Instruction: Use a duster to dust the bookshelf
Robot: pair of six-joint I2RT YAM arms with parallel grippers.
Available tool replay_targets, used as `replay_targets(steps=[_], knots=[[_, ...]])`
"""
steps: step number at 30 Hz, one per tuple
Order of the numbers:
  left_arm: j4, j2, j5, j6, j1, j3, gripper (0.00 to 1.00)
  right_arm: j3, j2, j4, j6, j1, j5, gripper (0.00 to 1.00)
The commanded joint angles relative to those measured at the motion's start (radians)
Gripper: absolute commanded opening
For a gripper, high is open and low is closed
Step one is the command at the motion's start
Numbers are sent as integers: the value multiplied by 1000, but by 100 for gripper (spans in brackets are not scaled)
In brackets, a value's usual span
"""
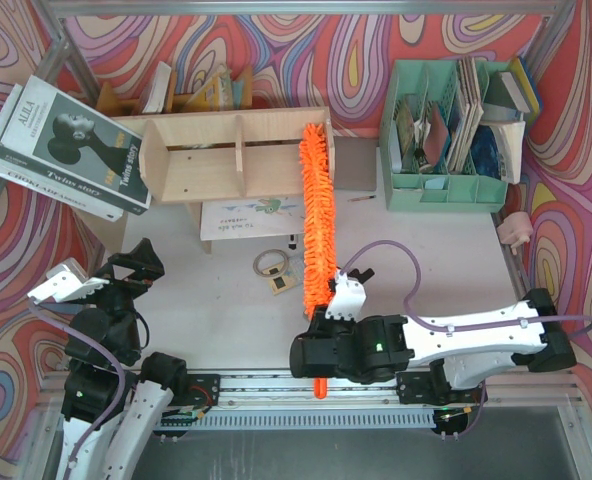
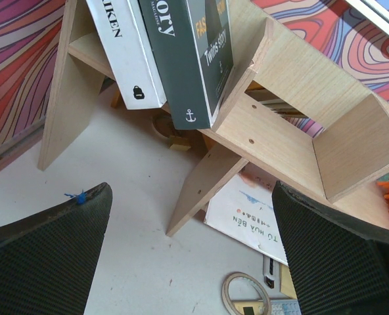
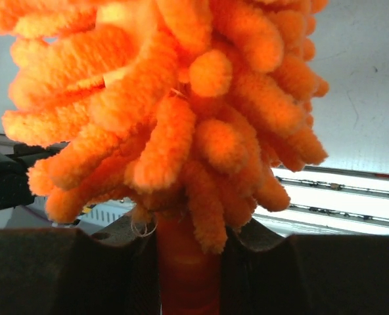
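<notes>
This looks like a robotics lab's test cell, not a real home. Swirl-patterned walls (image 1: 306, 60) hang on a bare metal frame (image 1: 296, 6). The left arm (image 1: 106, 345) and right arm (image 1: 466, 340) are bolted to a rail (image 1: 256, 383) at the white counter (image 1: 216, 320) edge. The bookshelf (image 1: 206, 165), magazines (image 1: 71, 150) and green organiser (image 1: 441, 192) sit like props.
</notes>
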Motion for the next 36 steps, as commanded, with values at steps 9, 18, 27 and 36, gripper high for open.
replay_targets(steps=[9, 18, 27, 36], knots=[[-6, 2, -2, -6, 5, 16, 99, 249, 242, 139, -321, -8, -26, 0], [-8, 0, 3, -7, 4, 19, 98, 95, 98, -1, -44, -12, 42, 0], [-5, -1, 4, -8, 4, 18, 99, 141, 124, 162, -206, -14, 56, 0], [-8, 3, 9, -10, 4, 19, 99, 270, 223, 235, -387, -14, 44, 0]])
